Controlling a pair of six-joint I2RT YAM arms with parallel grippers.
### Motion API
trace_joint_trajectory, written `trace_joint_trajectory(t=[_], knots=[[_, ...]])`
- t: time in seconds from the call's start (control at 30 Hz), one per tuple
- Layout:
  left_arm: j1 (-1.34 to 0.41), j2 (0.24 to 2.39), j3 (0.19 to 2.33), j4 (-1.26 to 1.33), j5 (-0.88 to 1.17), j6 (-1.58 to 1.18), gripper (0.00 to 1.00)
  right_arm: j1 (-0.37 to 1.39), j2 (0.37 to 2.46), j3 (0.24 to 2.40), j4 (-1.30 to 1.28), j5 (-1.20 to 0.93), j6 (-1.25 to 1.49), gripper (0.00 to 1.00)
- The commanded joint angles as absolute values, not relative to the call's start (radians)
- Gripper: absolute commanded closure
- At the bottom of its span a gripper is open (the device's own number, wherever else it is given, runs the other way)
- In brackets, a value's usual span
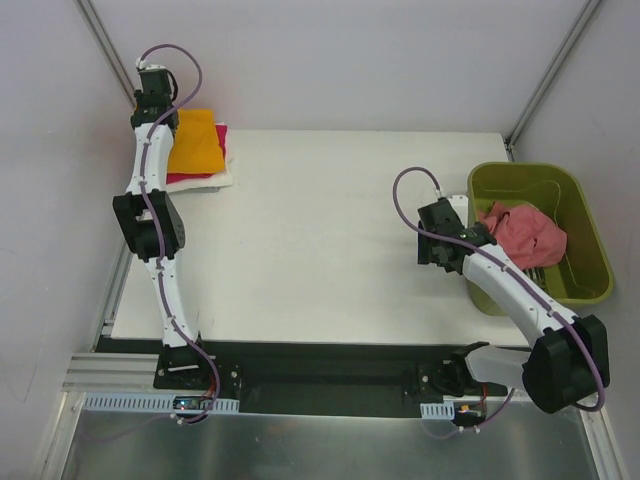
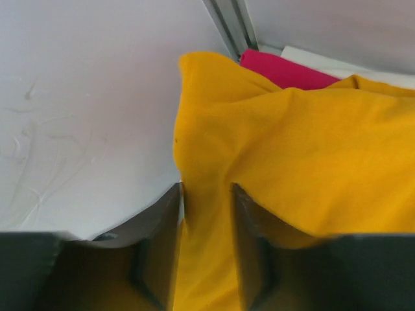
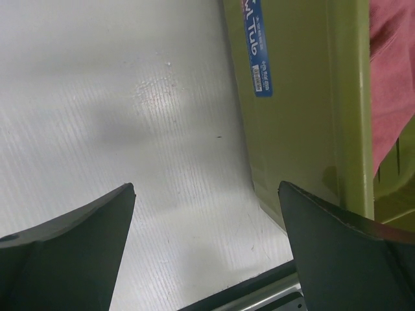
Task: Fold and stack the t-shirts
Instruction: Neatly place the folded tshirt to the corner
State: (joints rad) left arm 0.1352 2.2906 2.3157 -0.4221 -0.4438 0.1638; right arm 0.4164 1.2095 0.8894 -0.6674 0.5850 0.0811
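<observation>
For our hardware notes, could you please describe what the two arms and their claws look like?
Both the left arm and right arm have slim white links joined by chunky black joint housings. A purple cable loops along each. The left claw and right claw have two flat, dark grey fingers each.

An olive-green plastic bin (image 1: 520, 185) sits at the white bench's (image 1: 320, 250) right edge. A blue label (image 3: 258, 48) marks its side.
</observation>
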Motion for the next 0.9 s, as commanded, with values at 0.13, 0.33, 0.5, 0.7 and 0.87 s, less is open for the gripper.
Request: trace_joint_trajectory(t=[0.13,0.33,0.5,0.7,0.87], knots=[[0.147,2.284,2.335,-0.364,-0.376,0.123,0.01,0.42,1.226,0.985,-0.732,0.589,0.1,0.03],[0.147,2.188,2.22,-0.364,-0.296,0.061,0.01,0.437,1.201,0.965,-0.741,0.572,0.109,0.03],[0.14,2.091,2.085,-0.365,-0.207,0.003,0.01,0.445,1.151,0.937,-0.732,0.561,0.115,0.03],[0.117,2.006,1.971,-0.364,-0.108,-0.066,0.01,0.445,1.052,0.882,-0.71,0.534,0.104,0.03],[0.106,2.045,2.035,-0.364,-0.126,-0.087,0.01,0.445,0.98,0.842,-0.722,0.532,0.1,0.04]])
